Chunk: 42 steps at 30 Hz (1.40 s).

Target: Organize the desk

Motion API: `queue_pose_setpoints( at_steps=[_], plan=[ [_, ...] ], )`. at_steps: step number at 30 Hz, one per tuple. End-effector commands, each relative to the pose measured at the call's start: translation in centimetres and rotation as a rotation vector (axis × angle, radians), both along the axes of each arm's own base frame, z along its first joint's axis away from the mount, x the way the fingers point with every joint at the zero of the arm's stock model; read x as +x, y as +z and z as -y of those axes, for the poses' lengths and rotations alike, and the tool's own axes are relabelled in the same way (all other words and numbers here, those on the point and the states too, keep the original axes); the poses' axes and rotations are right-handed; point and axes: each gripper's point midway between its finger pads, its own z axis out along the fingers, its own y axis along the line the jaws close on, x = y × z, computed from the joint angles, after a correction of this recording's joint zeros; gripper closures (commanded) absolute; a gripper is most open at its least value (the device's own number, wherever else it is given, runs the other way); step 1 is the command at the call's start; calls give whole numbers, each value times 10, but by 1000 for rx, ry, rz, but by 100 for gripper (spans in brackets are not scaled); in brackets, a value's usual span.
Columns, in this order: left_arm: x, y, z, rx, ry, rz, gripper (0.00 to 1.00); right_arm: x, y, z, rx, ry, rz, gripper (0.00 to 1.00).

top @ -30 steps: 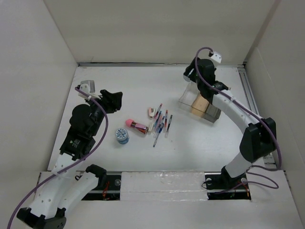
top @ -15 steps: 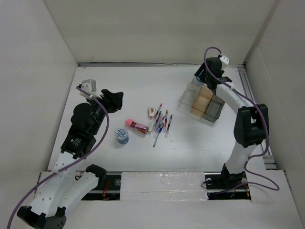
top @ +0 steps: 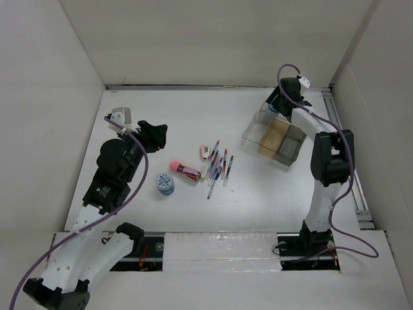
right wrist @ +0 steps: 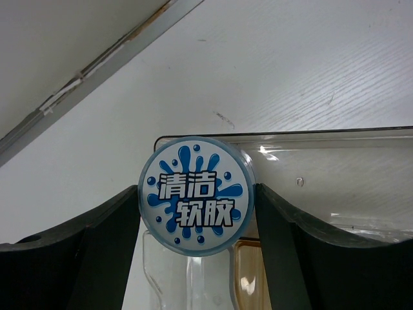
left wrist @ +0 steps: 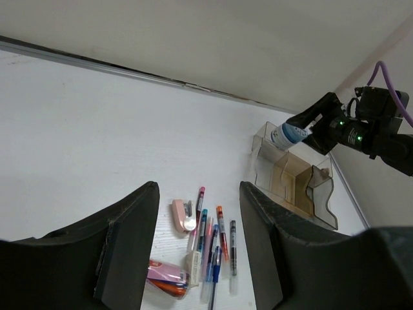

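Note:
The desk [top: 193, 119] is a white tabletop between white walls. My right gripper [top: 277, 106] is shut on a round blue-and-white jar [right wrist: 195, 194] and holds it over the far end of the clear compartment box [top: 274, 139]. The left wrist view also shows this jar [left wrist: 288, 134] above the box [left wrist: 293, 177]. My left gripper [top: 155, 135] is open and empty, raised above the desk's left part. Its view looks down on several pens [left wrist: 216, 236] between its fingers.
In the middle of the desk lie several pens [top: 217, 166], a small pink stapler [top: 204, 152], a pink tube [top: 184, 170] and a second round blue jar [top: 166, 184]. A metal rail [top: 342, 135] runs along the right edge. The box has amber and grey compartments.
My right gripper has moved right and toward the back wall with the jar, to the far end of the box. The left arm has not moved.

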Motion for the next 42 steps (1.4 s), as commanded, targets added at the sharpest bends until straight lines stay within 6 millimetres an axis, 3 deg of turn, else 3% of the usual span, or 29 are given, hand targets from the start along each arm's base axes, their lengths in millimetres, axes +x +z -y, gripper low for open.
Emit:
queue_pose_setpoints(
  at_steps=[1,4,5,8,11,16,18,19,20,21,22,23,24,25,26,28,29,30,31,32,35,36,39,42],
  plan=[
    [1,10,0,-9,-3,34,51,20,54,-4,25,9,150,56],
    [1,11,-1,-8,0,39,51,18,51,-2,19,-5,147,50],
    [2,10,0,-6,-1,35,51,15,46,-1,19,-11,139,38],
    [1,11,-1,-9,0,40,51,13,43,-3,27,2,136,22],
    [4,9,1,-5,-1,29,51,9,54,-12,41,28,140,16],
    [4,11,-3,-15,19,37,51,-7,101,-47,49,114,228,12],
    [4,10,-4,-22,31,26,51,-16,107,-60,51,141,229,25],
    [5,10,-8,-23,49,26,51,-29,111,-83,77,213,231,39],
    [4,11,-10,-31,59,28,51,-38,113,-98,100,267,233,70],
    [4,13,-12,-42,72,32,51,-46,117,-117,130,335,252,82],
    [4,14,-16,-51,100,33,51,-67,118,-157,183,477,247,91],
    [5,15,-19,-61,118,33,51,-89,115,-177,231,541,249,100],
    [4,12,-24,-63,142,17,51,-104,118,-199,264,607,278,100],
    [5,13,-33,-88,199,11,51,-140,115,-247,305,744,267,100],
    [3,14,-39,-100,230,8,51,-169,103,-268,322,816,249,100],
    [2,15,-54,-131,311,13,46,-209,101,-311,305,943,270,100],
    [1,15,-57,-140,330,15,42,-249,96,-346,257,1065,263,91],
    [0,12,-60,-136,344,5,37,-264,86,-360,217,1103,232,82],
    [-2,14,-66,-147,373,10,35,-276,82,-371,166,1130,238,56],
    [-3,14,-68,-153,384,11,33,-303,76,-390,149,1194,225,44],
    [-7,16,-76,-172,422,22,28,-327,54,-412,110,1266,186,19],
    [-8,17,-79,-174,432,24,28,-338,42,-424,99,1299,162,16],
    [-12,18,-84,-188,455,32,28,-346,25,-440,53,1300,136,11],
    [-13,20,-84,-190,448,44,28,-339,13,-452,14,1272,129,11]
  ],
)
